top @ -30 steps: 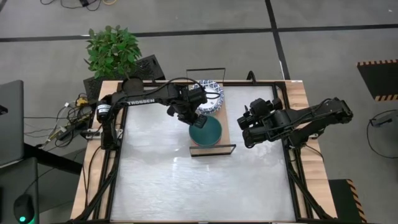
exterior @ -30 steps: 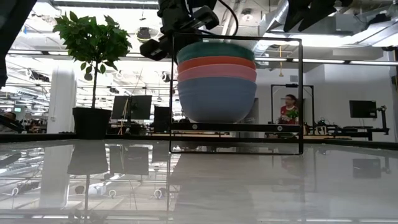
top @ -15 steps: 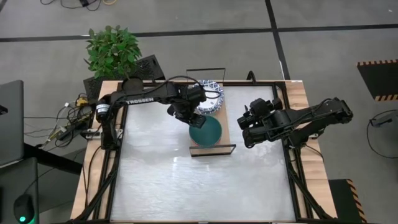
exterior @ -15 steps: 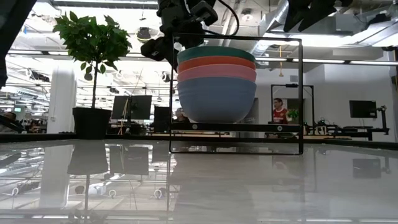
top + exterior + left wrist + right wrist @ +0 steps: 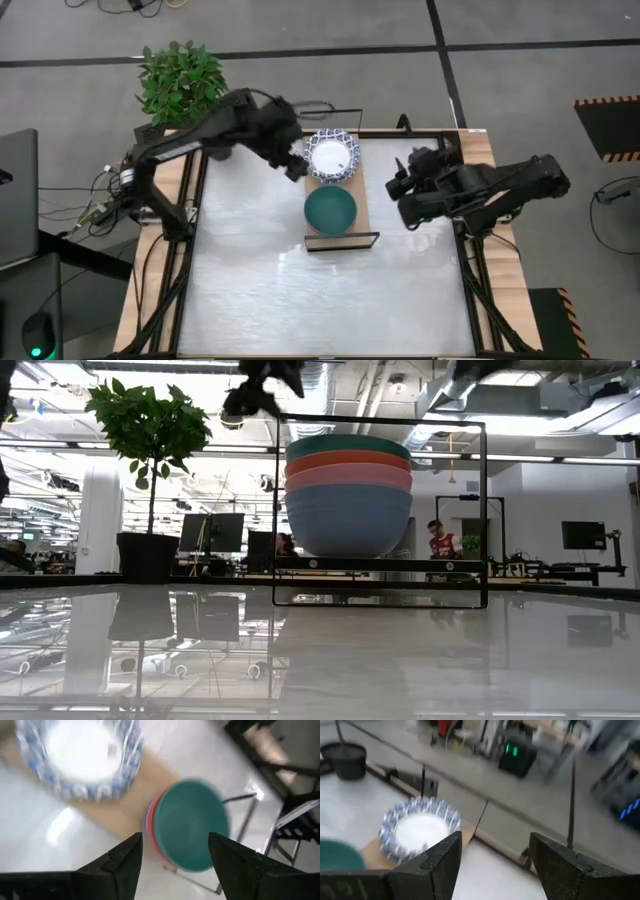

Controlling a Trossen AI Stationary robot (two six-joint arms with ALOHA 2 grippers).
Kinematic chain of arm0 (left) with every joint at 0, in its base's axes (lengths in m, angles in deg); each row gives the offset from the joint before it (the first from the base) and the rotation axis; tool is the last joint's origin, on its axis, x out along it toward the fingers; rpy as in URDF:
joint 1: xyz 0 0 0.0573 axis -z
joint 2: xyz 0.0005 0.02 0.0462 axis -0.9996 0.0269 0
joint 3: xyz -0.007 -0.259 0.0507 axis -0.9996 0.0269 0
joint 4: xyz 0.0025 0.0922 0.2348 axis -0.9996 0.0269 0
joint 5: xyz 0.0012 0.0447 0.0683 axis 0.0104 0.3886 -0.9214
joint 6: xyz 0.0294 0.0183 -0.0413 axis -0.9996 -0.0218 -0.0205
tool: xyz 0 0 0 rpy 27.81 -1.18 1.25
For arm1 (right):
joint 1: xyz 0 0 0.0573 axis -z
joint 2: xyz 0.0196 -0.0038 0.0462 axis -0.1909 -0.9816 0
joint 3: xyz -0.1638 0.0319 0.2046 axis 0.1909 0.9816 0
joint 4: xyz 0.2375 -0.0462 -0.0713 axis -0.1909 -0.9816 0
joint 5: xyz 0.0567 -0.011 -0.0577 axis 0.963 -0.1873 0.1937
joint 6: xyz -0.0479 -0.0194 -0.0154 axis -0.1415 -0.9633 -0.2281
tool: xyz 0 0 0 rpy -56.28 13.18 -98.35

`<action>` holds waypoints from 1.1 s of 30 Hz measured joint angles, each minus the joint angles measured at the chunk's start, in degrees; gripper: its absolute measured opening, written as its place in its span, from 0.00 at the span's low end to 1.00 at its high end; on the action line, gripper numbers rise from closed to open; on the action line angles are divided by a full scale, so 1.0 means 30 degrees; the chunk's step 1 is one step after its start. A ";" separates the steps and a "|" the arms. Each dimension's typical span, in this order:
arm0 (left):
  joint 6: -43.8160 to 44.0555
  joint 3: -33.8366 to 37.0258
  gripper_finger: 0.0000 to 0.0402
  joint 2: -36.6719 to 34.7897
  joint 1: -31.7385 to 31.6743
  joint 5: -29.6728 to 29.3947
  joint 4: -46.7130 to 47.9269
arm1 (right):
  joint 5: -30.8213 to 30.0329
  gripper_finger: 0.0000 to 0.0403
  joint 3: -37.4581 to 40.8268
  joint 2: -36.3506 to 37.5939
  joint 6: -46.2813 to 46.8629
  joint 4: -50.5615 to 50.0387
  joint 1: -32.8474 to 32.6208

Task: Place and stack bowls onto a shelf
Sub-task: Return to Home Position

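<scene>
Left fingers (image 5: 125, 867): spread wide, nothing between them! They hang high, above the top of the shelf's wire frame and just off the left rim of the patterned bowl.
Right fingers (image 5: 440, 865): wide apart too, and empty. They're over the worktop to the right of the shelf, clear of it, pointing toward it.
Green bowl (image 5: 330, 210): on top of the stack at the shelf's near end.
Stack below it: an orange-red bowl (image 5: 348, 461), a pink bowl (image 5: 348, 477) and a slate-blue bowl (image 5: 348, 520), nested, with the blue one on the board.
Patterned bowl (image 5: 331, 157): white with a blue rim, at the shelf's far end, just beside the green one; cannot tell how many sit under it.
Shelf (image 5: 363, 200): a light wood board with black wire ends, back-middle of the worktop (image 5: 300, 300).
Plant (image 5: 182, 78): off the back-left corner.
</scene>
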 joint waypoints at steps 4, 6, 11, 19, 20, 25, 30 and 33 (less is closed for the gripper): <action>-0.4296 0.0000 0.52 -0.2585 -0.0087 -0.0330 -0.2522 | -0.1204 0.64 -0.2558 0.0039 -0.4988 0.1085 -0.0388; -0.7199 -0.0010 0.52 -0.4009 -0.0059 -0.0801 -0.3275 | -0.1698 0.64 -0.3615 0.0004 -0.6632 0.1775 -0.0407; -0.9361 -0.0029 0.52 -0.7198 -0.0060 -0.3018 -0.2996 | -0.1775 0.64 -0.4648 0.0494 -0.8949 0.2008 0.0439; -1.0931 0.1626 0.52 -1.1076 -0.0816 0.0797 -0.3728 | 0.2240 0.64 -0.0246 0.5381 -0.8160 0.5570 0.1974; -1.0638 0.2509 0.52 -1.1590 -0.0961 0.1095 -0.4212 | 0.2667 0.64 0.0978 0.6204 -0.8343 0.6616 0.1902; -0.8553 0.8940 0.52 -1.3904 -0.1404 0.3415 -0.8477 | 0.3572 0.64 0.7506 1.0418 -0.9327 1.3145 0.1683; -0.6631 1.5283 0.52 -1.5711 -0.1529 0.5821 -1.4896 | 0.3789 0.64 1.3206 1.3851 -1.0081 1.8569 0.1853; -0.5774 1.8182 0.52 -1.6552 -0.1589 0.5856 -1.7434 | 0.3852 0.64 1.5808 1.5564 -0.9985 2.0286 0.2137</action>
